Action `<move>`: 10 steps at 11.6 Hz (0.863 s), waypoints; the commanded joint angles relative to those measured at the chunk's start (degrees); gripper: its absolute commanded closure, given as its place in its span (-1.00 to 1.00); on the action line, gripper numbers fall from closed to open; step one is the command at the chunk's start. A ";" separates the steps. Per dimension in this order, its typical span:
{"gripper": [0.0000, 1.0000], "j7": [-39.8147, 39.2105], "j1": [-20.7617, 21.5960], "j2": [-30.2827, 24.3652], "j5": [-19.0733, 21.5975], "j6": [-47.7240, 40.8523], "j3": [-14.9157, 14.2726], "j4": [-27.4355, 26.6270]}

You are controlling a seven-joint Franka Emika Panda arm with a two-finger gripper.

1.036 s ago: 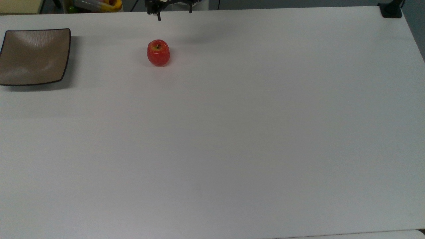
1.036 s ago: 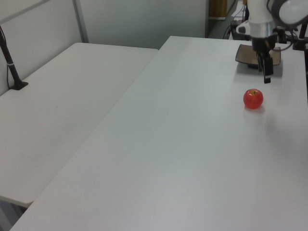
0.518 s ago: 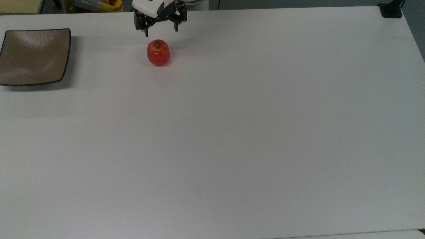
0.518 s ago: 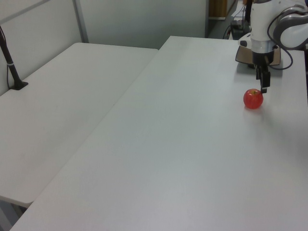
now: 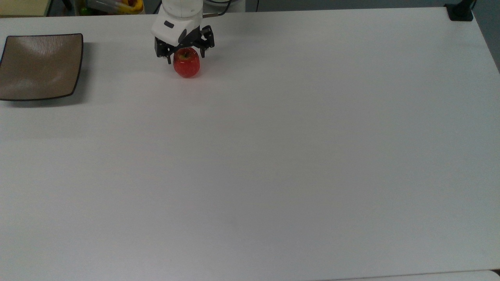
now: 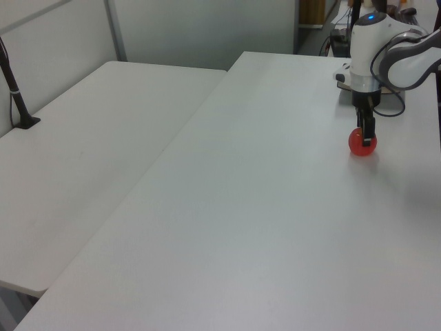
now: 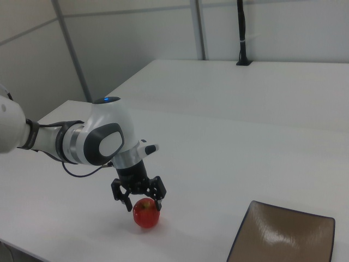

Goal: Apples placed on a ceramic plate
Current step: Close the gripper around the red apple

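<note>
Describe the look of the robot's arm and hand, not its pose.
The arm is glossy white with rounded shells, grey joint panels and a small blue light on top. A thin dark cable loops beneath it. The hand has a white body with a small dark mark and two black fingers on angular black brackets.

I see my gripper (image 7: 144,206) straddling the top of the red apple (image 7: 146,214), its two black fingers (image 7: 128,205) spread apart, one on each side of the fruit. The apple sits on the white table (image 7: 218,164), close to its near edge. The square brown ceramic plate (image 7: 283,237) lies well apart from the apple, toward the right view's lower right corner. My white arm (image 7: 92,136) reaches in from the right view's left, bending down over the apple.
</note>
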 commanded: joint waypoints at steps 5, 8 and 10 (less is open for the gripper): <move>-1.00 -0.90 0.08 2.67 -2.67 1.64 -0.30 -0.19; -0.48 -0.90 0.08 3.19 -4.51 1.64 -0.30 -0.19; 0.69 -0.90 0.08 3.37 -4.51 1.64 -0.30 -0.19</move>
